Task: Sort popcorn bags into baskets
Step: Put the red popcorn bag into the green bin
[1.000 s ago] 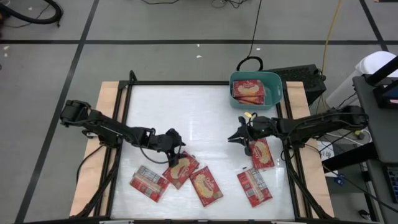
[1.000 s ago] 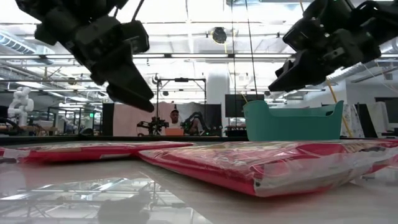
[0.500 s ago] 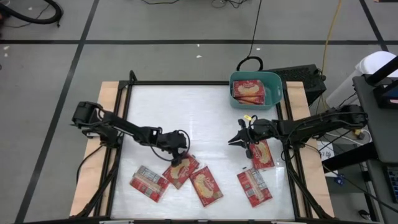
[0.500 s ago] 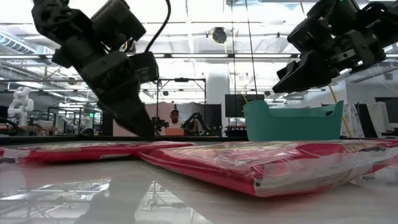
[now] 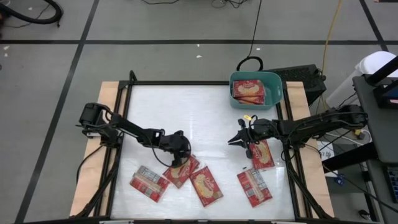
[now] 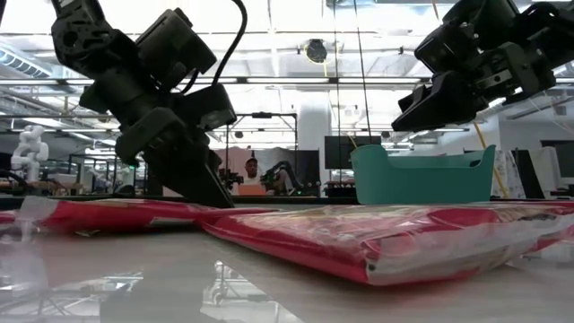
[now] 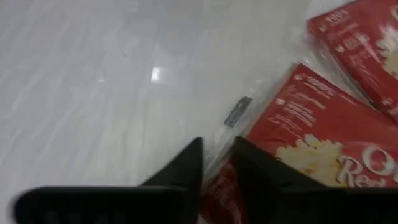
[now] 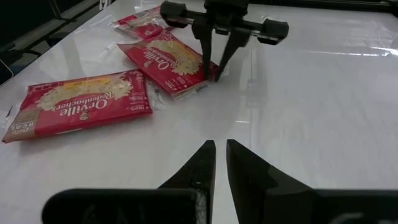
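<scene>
Two red popcorn bags [image 5: 249,91] are lying stacked inside the teal basket [image 5: 273,87], which is sitting at the far right corner of the white surface [image 5: 199,118], well beyond the right claw [image 5: 232,141]. Their long sides are running across the basket's width, and the top one is showing its yellow-tan picture face.

Five more bags are lying flat on the surface. The left claw [image 5: 176,163] is standing tip-down on the upper corner of one tilted bag [image 5: 182,171], its fingers [image 7: 186,171] pinched nearly together on the clear edge seam of the wrapper; this bag's long axis is running diagonally, away from the claw toward the near left. Just beside it, on the near side, another bag [image 5: 206,185] is lying on the opposite diagonal, picture face up. On the left claw's other side a bag [image 5: 149,183] is showing its grey-white printed panel, long axis slanting across the surface.

The right claw is hovering above the surface near the middle, its fingers [image 8: 202,163] drawn close with only a thin gap and gripping nothing. Just behind it, under the right arm, a bag [image 5: 262,154] is lying with its long axis running near to far. Nearer the front edge, another bag [image 5: 254,186] is lying roughly parallel, printed panel up.
</scene>
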Available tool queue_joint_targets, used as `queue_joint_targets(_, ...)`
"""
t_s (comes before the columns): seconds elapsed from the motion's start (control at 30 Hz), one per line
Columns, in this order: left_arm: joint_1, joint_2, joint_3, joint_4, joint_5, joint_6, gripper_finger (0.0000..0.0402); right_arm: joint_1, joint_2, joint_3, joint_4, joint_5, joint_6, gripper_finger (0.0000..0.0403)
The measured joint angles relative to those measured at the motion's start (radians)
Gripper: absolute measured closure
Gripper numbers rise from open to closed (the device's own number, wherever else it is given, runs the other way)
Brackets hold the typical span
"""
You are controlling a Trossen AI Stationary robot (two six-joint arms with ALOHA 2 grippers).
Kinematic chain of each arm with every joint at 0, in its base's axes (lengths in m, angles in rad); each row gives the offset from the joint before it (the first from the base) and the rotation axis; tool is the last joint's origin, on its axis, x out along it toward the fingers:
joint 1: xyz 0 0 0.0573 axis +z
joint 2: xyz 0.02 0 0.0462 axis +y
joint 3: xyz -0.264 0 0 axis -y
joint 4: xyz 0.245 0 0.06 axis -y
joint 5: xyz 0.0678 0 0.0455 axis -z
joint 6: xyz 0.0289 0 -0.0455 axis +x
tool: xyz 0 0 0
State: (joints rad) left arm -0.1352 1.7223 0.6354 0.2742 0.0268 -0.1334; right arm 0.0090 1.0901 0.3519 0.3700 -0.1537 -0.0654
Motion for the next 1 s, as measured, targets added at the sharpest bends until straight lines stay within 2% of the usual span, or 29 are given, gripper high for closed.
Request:
queue_joint_targets(0.1,-0.001,-0.001,-0.001,-0.002,0.006,0.02,0.0386,0.0,0.0,0.0,0.001,0.0,0.0,0.0371)
queue_joint_targets(0.27,0.011,-0.025,-0.003,-0.014,-0.05,-0.007,0.0397,0.0,0.0,0.0,0.029,0.003,0.043,0.0371)
queue_joint_targets(0.43,0.05,-0.118,-0.005,-0.038,-0.22,-0.02,0.0399,0.008,0.004,0.0,0.05,0.115,0.12,0.0371)
queue_joint_targets(0.53,0.087,-0.185,-0.005,-0.151,-0.35,-0.081,0.0399,0.016,0.016,0.0,0.06,0.197,0.167,0.0371)
queue_joint_targets(0.63,0.124,-0.245,-0.005,-0.244,-0.432,-0.168,0.0399,0.022,0.04,0.0,0.074,0.243,0.209,0.0371)
queue_joint_targets(0.77,0.142,-0.305,-0.005,-0.265,-0.431,-0.239,0.04,0.024,0.091,0.001,0.103,0.284,0.265,0.0371)
queue_joint_targets(1.0,0.127,-0.367,-0.005,-0.25,-0.419,-0.235,0.04,0.027,0.265,0.006,0.28,0.283,0.42,0.0358)
